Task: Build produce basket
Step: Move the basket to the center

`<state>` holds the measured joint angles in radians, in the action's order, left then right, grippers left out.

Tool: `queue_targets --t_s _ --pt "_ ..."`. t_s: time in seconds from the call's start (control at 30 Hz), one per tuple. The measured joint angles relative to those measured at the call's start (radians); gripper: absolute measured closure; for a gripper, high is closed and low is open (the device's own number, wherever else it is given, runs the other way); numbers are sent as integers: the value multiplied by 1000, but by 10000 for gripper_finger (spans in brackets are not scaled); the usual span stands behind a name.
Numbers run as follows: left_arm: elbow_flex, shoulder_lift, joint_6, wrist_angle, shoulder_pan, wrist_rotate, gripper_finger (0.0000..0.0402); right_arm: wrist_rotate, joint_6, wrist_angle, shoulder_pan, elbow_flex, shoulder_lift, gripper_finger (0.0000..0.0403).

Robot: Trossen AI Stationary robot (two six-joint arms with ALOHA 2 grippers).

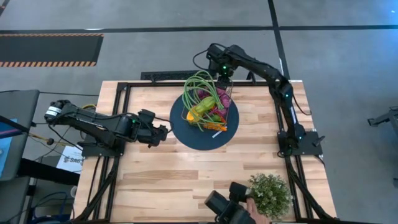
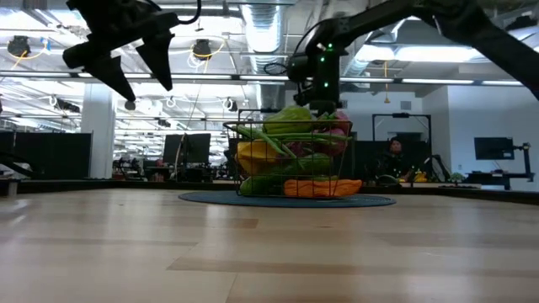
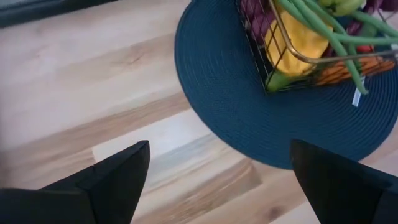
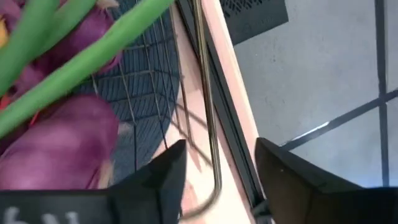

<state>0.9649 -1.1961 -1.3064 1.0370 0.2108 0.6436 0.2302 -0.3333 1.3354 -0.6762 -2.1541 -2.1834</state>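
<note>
The wire basket stands on a round dark blue mat in the middle of the table. It is heaped with produce: long green beans, purple vegetables, a yellow piece and an orange carrot. My right gripper hangs open over the basket's far side and points steeply down. Its fingers stand on either side of a thin brass wire handle without touching it. My left gripper is open above bare wood, just left of the mat.
A bushy green potted plant stands at the near right corner, with a black device beside it at the near edge. Bare wood lies on the table's near side and to the mat's left. A small white tag lies on the mat.
</note>
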Motion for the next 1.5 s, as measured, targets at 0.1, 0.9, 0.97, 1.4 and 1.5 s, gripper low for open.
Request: queue_targets --t_s 0.1,0.9,0.97,1.4,1.5 --pt "0 0 -41 0 0 -2 33 -19 -16 -24 -5 -1 -30 175" --pt "0 0 -46 -5 0 -10 33 -50 125 197 -25 -2 -85 382" --pt "0 0 -37 -5 0 -9 33 -51 160 219 -24 -2 -85 370" --pt "0 0 40 -20 0 -26 33 -151 321 236 19 -1 -56 386" --pt "0 0 60 -25 0 -34 34 -170 351 235 21 -1 -37 388"
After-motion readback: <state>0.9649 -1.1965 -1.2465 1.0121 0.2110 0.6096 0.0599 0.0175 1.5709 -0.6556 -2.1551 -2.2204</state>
